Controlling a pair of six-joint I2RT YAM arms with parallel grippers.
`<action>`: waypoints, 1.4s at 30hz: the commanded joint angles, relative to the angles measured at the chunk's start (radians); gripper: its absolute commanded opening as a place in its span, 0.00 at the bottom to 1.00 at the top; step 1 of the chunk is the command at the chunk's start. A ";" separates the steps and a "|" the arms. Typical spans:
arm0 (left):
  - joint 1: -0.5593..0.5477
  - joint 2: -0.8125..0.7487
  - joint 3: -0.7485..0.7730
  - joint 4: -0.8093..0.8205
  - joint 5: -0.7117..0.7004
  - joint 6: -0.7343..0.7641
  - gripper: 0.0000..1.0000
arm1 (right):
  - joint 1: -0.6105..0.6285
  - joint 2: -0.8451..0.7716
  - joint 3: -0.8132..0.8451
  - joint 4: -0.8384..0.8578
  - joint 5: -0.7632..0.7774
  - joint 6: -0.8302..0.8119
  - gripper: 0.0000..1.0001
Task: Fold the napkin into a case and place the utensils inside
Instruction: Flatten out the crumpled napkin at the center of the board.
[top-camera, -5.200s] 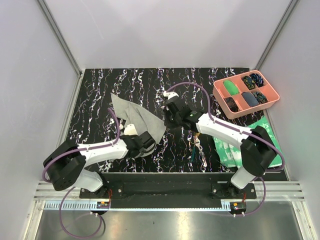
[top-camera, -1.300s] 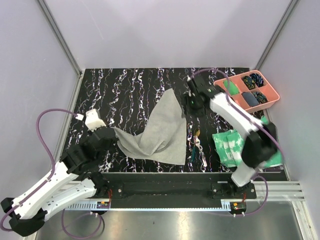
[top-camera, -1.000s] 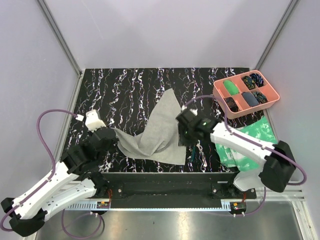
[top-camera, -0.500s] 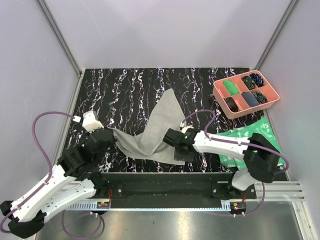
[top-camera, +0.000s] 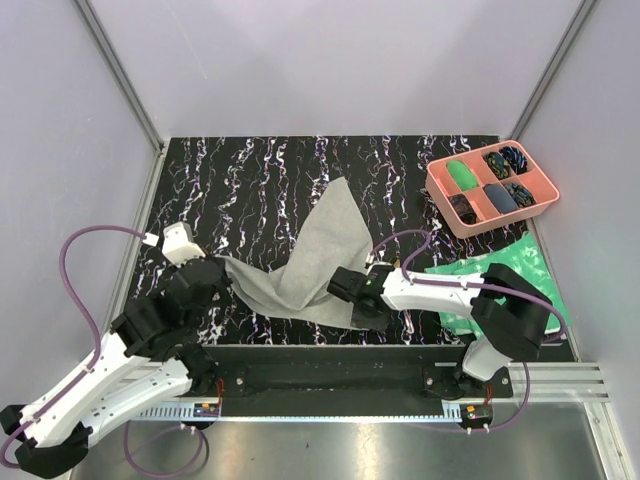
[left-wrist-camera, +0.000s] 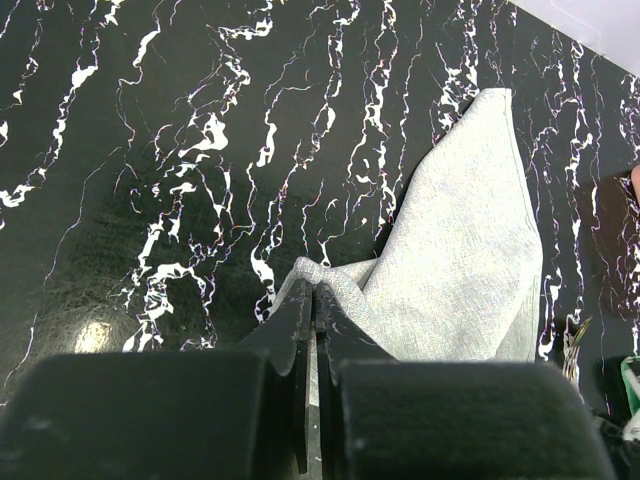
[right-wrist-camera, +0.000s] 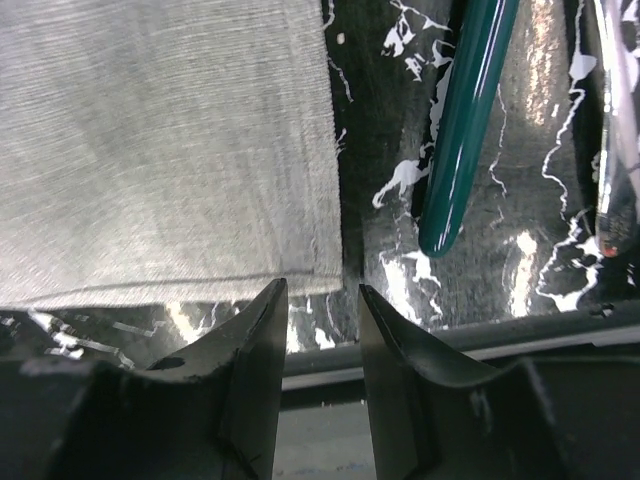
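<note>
Napkin lies spread at the middle of the black marbled table, not yet folded. Its 9 o'clock corner is pinched between the closed fingers of the left gripper, a long point runs toward 12 o'clock, and a squared corner sits at 5 o'clock. If the left arm pulls toward 9 o'clock before the other corner is caught, the thin cloth will likely drag and bunch rather than stretch flat.

The right gripper hangs at that 5 o'clock corner, jaws a narrow gap apart with nothing between them. The hem lies just beyond the tips, so closing here could nip only the edge, or miss it and scrape the tabletop. Just to 3 o'clock of the corner lies the teal-handled utensil; a sideways shift could knock it or roll it away.

The napkin is a fine-woven, matte grey fabric with a stitched hem, limp and easily creased. The teal handle is glossy, round and tapered. A metal utensil beside it looks hard and slick. The tabletop is shiny and hard.
</note>
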 joint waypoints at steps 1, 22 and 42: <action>0.001 -0.015 -0.009 0.035 -0.002 0.000 0.00 | 0.008 0.022 -0.045 0.061 0.029 0.067 0.41; 0.019 0.094 0.199 0.078 -0.022 0.268 0.00 | -0.179 -0.345 0.258 0.029 0.316 -0.519 0.00; 0.062 0.022 0.735 0.210 0.472 0.862 0.00 | -0.264 -0.703 0.818 0.184 -0.246 -1.236 0.00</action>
